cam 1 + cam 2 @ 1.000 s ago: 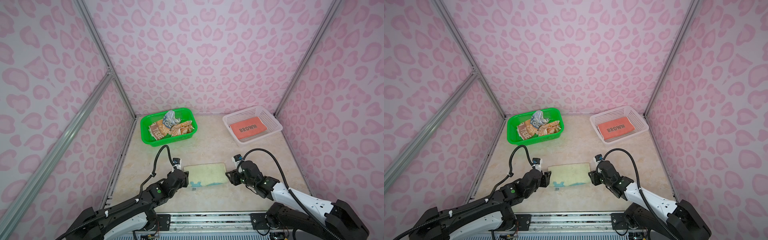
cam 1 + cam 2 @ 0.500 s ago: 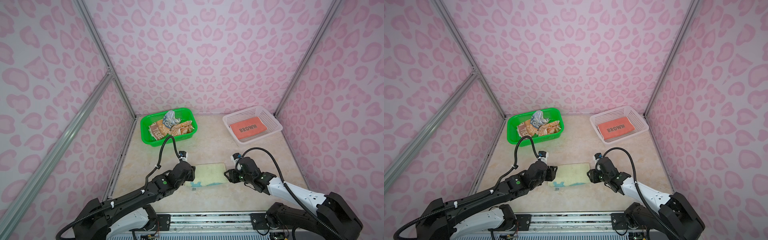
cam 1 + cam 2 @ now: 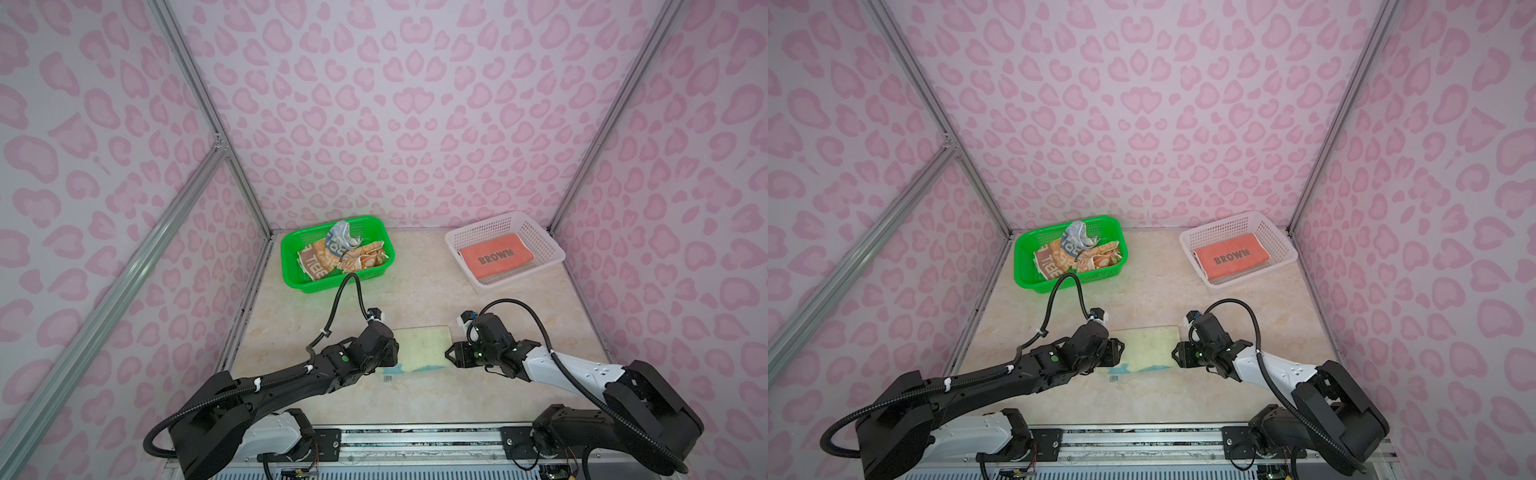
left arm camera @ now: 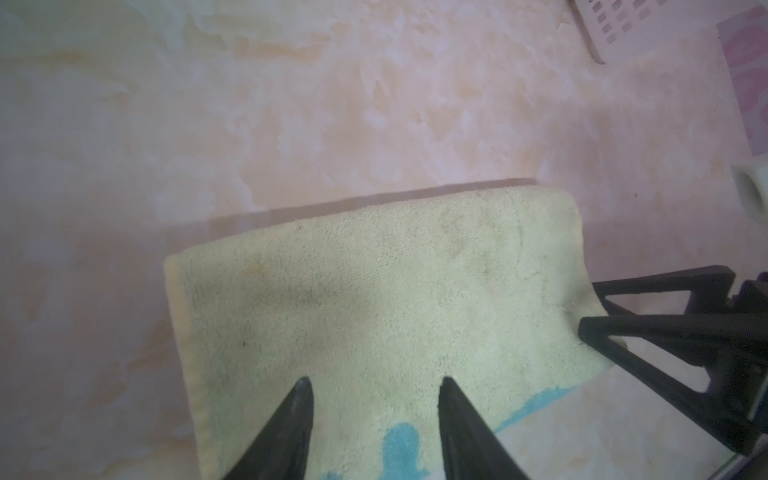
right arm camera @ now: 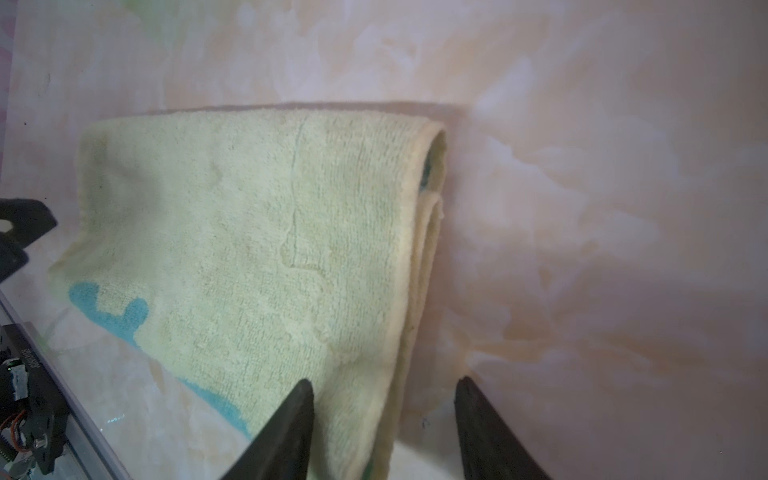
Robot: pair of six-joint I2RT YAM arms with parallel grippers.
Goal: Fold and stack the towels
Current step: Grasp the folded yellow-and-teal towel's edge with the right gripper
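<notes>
One pale yellow-green towel point(image 3: 422, 347) lies folded flat on the table point(image 3: 415, 291), near its front edge and between the two arms, with a blue pattern along its near side. We see the left gripper point(image 4: 374, 380) over the towel's left end, its fingers spread apart with bare terry between them, clamping nothing. The right gripper point(image 5: 384, 380) is likewise spread, one finger over the cloth and one over the table, straddling the layered right edge. We cannot tell whether the tips touch. In both top views the left wrist hides the towel's left end. A small barcode label point(image 3: 387, 378) sits just beside the near edge.

Farther back stand two baskets, well apart. One coral towel point(image 3: 498, 257), folded and lettered BROWN, lies in the white basket point(image 3: 482, 226). The green basket point(image 3: 289, 262) holds a crumpled heap: a striped lettered towel point(image 3: 313, 264) and an orange patterned towel point(image 3: 361, 259). We cannot count more. The left arm's cable point(image 3: 351, 274) loops across that basket's near rim.
</notes>
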